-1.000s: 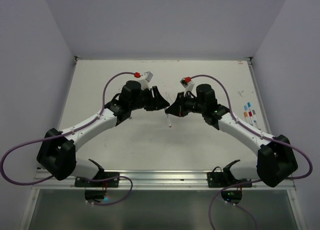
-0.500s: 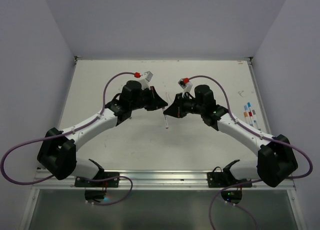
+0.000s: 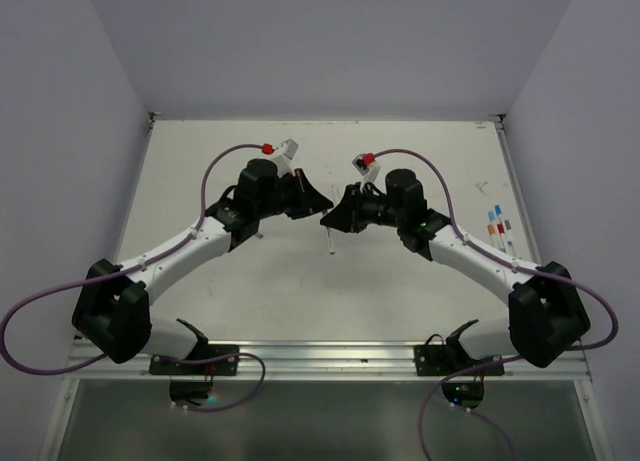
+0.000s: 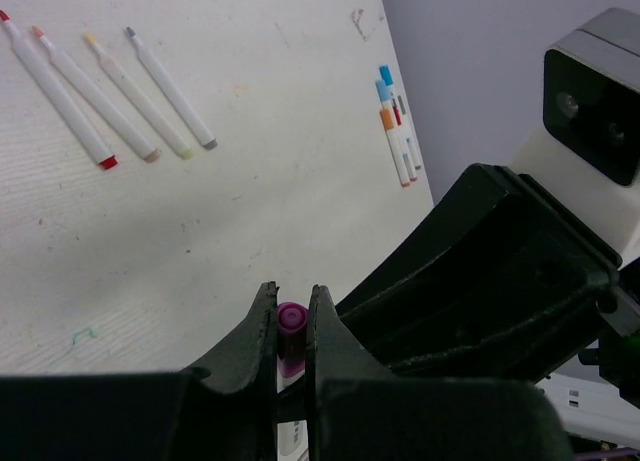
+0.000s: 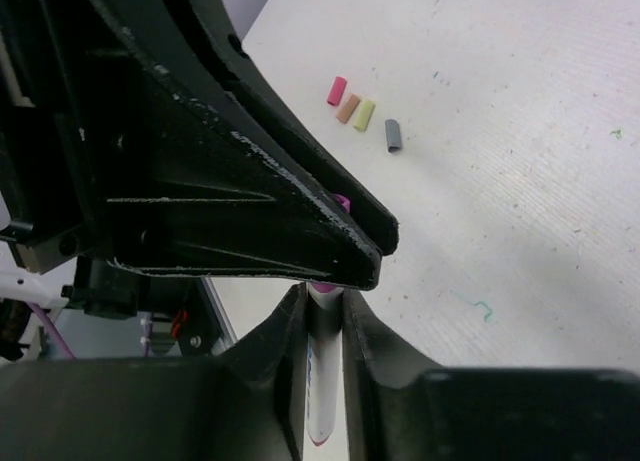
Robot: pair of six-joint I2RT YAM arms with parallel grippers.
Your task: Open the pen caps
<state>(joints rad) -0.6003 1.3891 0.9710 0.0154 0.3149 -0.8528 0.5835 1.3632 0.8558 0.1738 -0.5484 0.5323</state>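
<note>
**A:** Which step is in hand?

**B:** The pull on the purple pen [image 5: 322, 381]. The left gripper [image 4: 291, 299] is clamped tight on the purple cap [image 4: 291, 331], holding it in the air above the table [image 4: 200, 231]. The right gripper [image 5: 322, 293] sits just below the purple cap, and its fingers look pressed against both sides of the white barrel.

**A:** Is the cap off?

**B:** I cannot tell, because the left claw hides the joint.

**A:** And the rest?

**B:** Four loose caps [image 5: 364, 114] and four uncapped pens [image 4: 94, 93] lie well apart from the purple cap. A few capped pens [image 4: 397, 146] lie further off.

**A:** What does the next move call for?

**B:** I'd say a straight pull apart along the barrel, with both grips firm. If the hold on the barrel slackens, the pen will likely follow the purple cap.
</note>
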